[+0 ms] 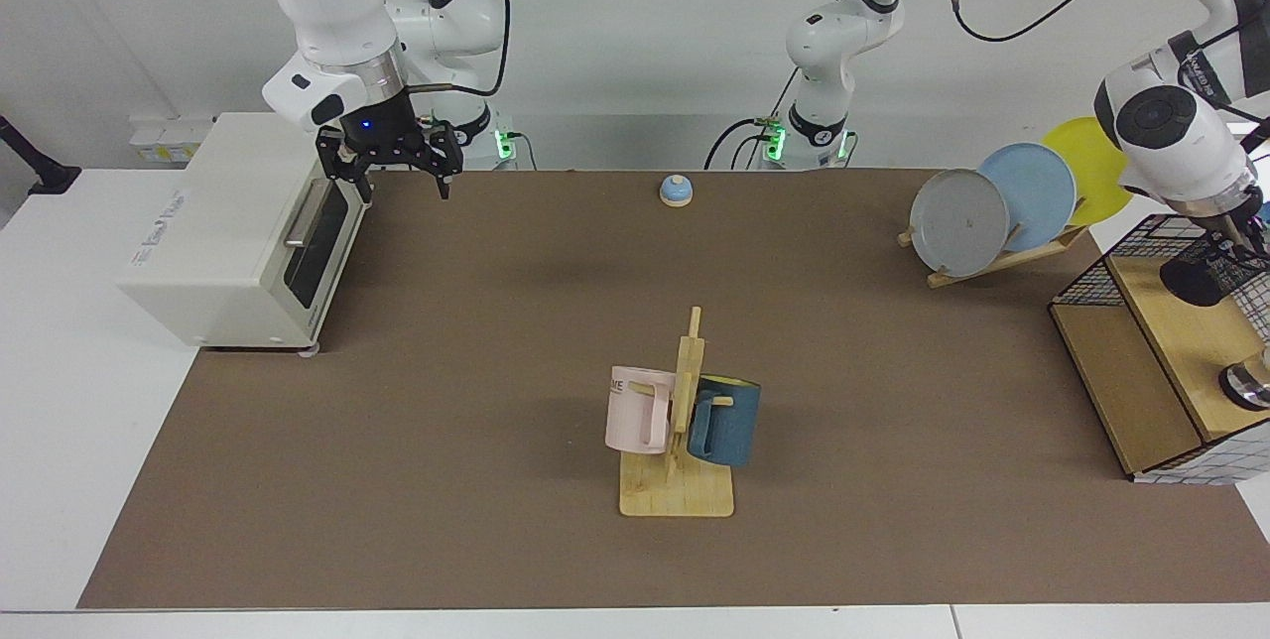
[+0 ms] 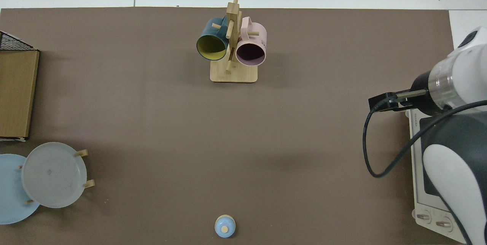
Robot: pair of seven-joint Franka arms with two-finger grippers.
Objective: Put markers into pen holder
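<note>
The pen holder (image 1: 1196, 280), a small black mesh cup, stands on the wooden top of the wire shelf (image 1: 1111, 371) at the far right of the facing view. My left gripper (image 1: 1240, 240) hangs just above and behind the cup, partly cut off by the frame edge. Beside it, at the very edge, only a speck of blue shows; I cannot tell whether that is one of the markers. My right gripper (image 1: 392, 178) is open and empty, waiting over the table's back corner beside the toaster oven (image 1: 238, 232). From above I see only the right arm's wrist (image 2: 437, 91).
A mug tree (image 1: 680, 431) with a pink and a blue mug stands mid-table. A plate rack (image 1: 1002, 212) with three plates is at the back right. A small blue bell (image 1: 676, 190) sits at the back edge. A shiny metal round object (image 1: 1248, 383) rests on the shelf.
</note>
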